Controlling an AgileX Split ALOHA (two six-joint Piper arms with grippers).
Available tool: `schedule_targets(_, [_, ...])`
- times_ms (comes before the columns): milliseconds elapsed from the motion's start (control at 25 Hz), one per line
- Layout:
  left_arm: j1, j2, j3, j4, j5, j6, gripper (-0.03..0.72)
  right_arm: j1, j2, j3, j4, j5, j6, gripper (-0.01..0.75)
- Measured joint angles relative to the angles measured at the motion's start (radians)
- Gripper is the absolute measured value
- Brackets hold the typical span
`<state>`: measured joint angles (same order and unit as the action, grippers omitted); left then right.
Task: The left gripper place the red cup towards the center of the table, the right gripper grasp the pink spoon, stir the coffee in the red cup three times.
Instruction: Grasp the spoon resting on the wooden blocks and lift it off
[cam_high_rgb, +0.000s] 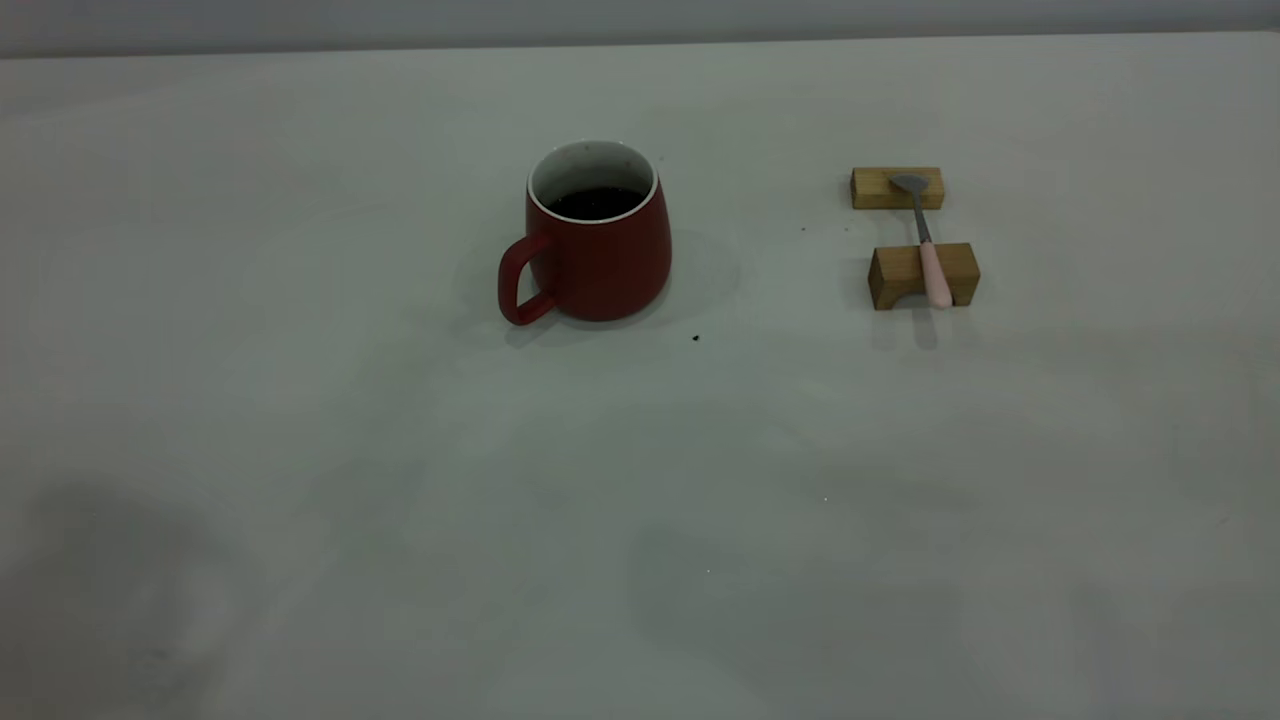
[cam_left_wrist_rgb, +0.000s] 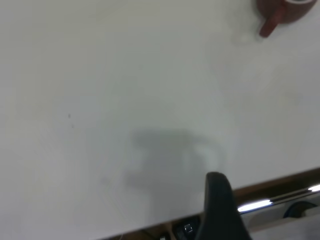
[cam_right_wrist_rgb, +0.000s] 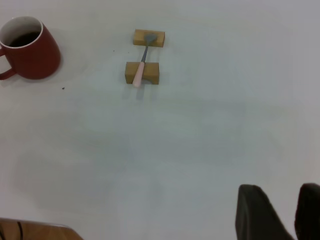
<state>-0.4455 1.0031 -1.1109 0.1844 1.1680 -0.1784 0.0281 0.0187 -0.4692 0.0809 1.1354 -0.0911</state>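
Dark red cup (cam_high_rgb: 600, 240) stood mid-table (cam_high_rgb: 300, 450), coffee (cam_high_rgb: 595, 203) inside; pink spoon (cam_high_rgb: 928, 250) lay across two wooden blocks (cam_high_rgb: 900, 275) (untouched). Right gripper (cam_right_wrist_rgb: 285, 212) hung well short, fingers apart; left gripper (cam_left_wrist_rgb: 220, 210) was open. Judged: placing done, spoon grasp next.

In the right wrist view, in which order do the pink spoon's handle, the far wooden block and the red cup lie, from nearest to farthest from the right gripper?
From the right gripper:
1. Pink spoon handle, resting on the near block.
2. Far wooden block, under the spoon's bowl, just beyond.
3. Red cup, off to the side, farthest.
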Motion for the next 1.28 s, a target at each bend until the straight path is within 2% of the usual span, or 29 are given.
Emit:
schedule_targets(80, [0.001, -0.105, 0.088, -0.007, 0.000, -0.002, 0.559, 0.000, 0.000, 0.000, 0.000, 0.000, 0.000, 0.238])
schedule_targets(160, [0.036, -0.243, 0.204, -0.031, 0.000, -0.003, 0.559, 0.000, 0.000, 0.000, 0.000, 0.000, 0.000, 0.238])
schedule_targets(360, [0.257, -0.565, 0.461, -0.047, -0.006, 0.003, 0.559, 0.000, 0.000, 0.000, 0.000, 0.000, 0.000, 0.238])
schedule_targets(520, [0.360, -0.763, 0.577, -0.061, -0.022, 0.013, 0.559, 0.000, 0.000, 0.000, 0.000, 0.000, 0.000, 0.238])
schedule_targets(640, [0.386, -0.863, 0.610, -0.082, -0.025, 0.021, 0.559, 0.000, 0.000, 0.000, 0.000, 0.000, 0.000, 0.238])
schedule_targets(840, [0.388, -0.972, 0.624, -0.117, -0.034, 0.132, 0.558, 0.000, 0.000, 0.000, 0.000, 0.000, 0.000, 0.238])
schedule_targets(1280, [0.388, -1.022, 0.625, -0.184, -0.034, 0.173, 0.558, 0.000, 0.000, 0.000, 0.000, 0.000, 0.000, 0.238])
